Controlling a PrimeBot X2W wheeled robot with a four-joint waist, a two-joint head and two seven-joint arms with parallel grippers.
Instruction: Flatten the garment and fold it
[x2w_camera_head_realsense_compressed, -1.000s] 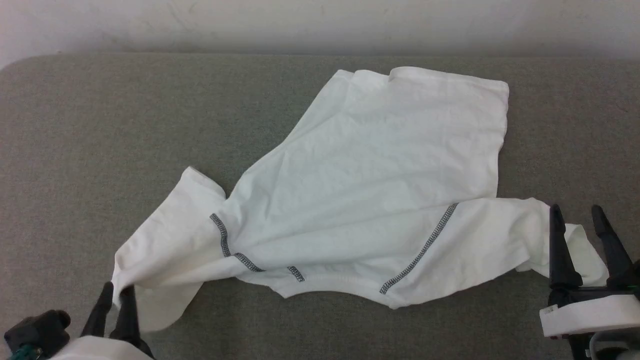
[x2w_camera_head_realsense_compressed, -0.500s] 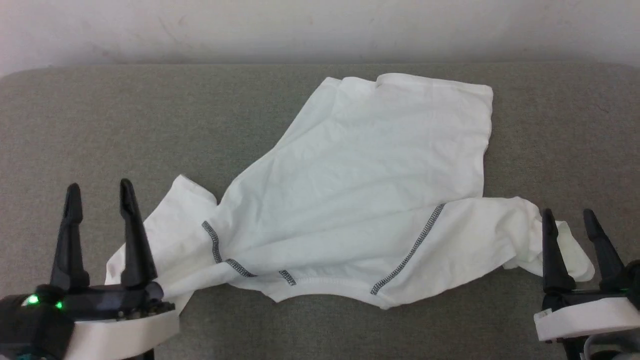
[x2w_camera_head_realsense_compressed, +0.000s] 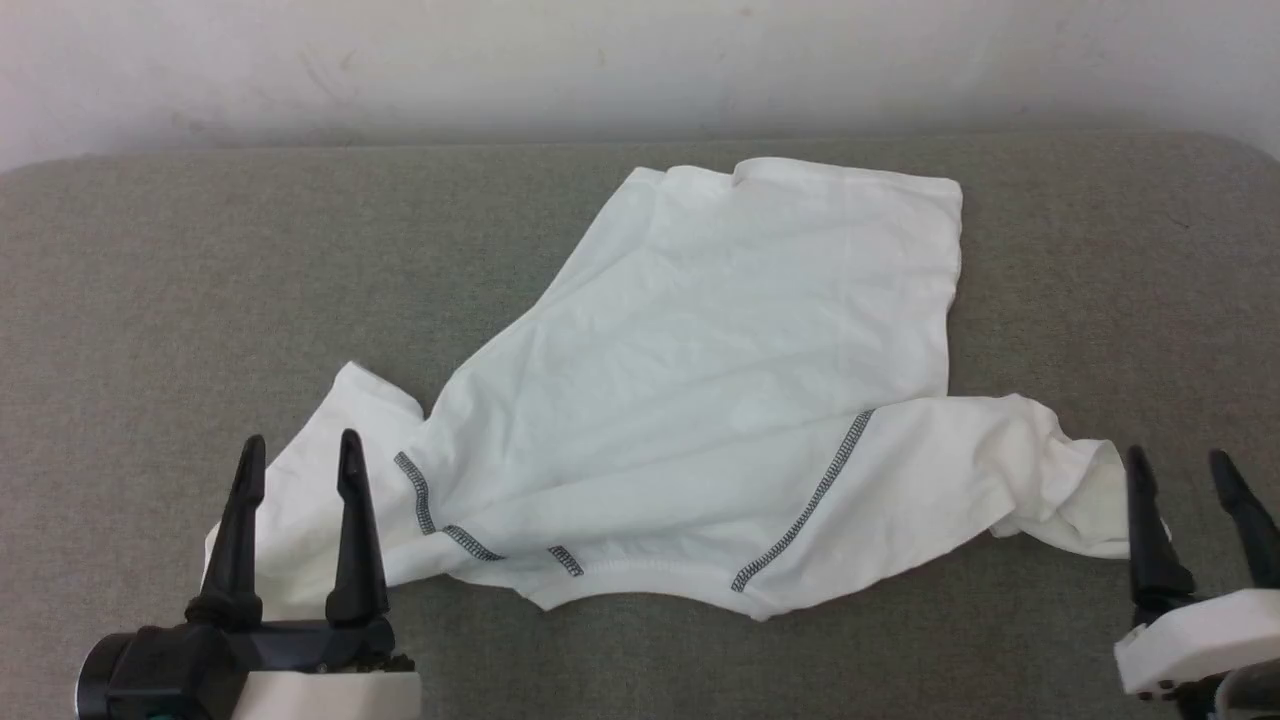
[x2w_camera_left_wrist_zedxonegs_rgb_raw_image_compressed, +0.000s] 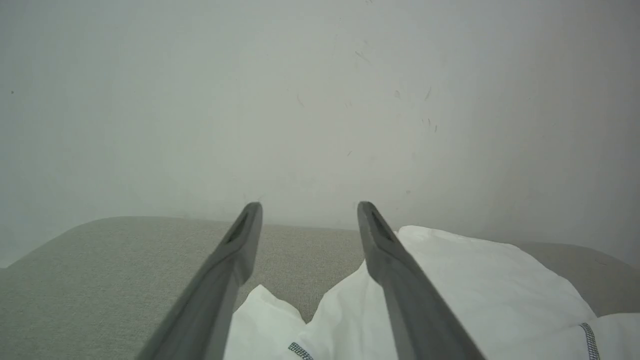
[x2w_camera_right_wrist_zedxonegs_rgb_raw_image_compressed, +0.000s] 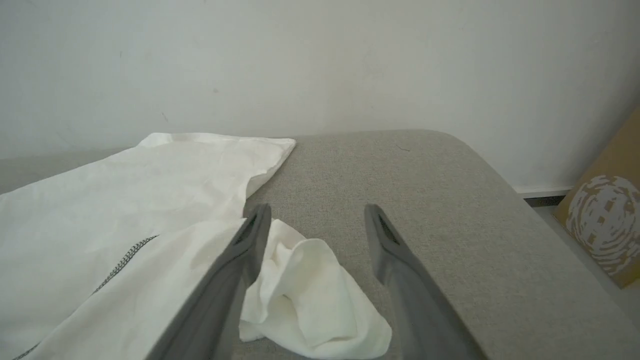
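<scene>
Mid-flattening: white thin long-sleeved top (x2w_camera_head_realsense_compressed: 720, 400), dark grey stitching, smooth mid grey fabric surface (x2w_camera_head_realsense_compressed: 150, 300), neckline toward near edge. Spread, empty, by sleeves: left gripper (x2w_camera_head_realsense_compressed: 300, 440), right gripper (x2w_camera_head_realsense_compressed: 1175, 455). Next: pinch bunched cuffs, pull outward.

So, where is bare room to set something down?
Free: the far-left grey surface, between the garment and the wall, and the strip right of the garment's body. Crowded: near edge, sleeves at left hand and right hand.
</scene>
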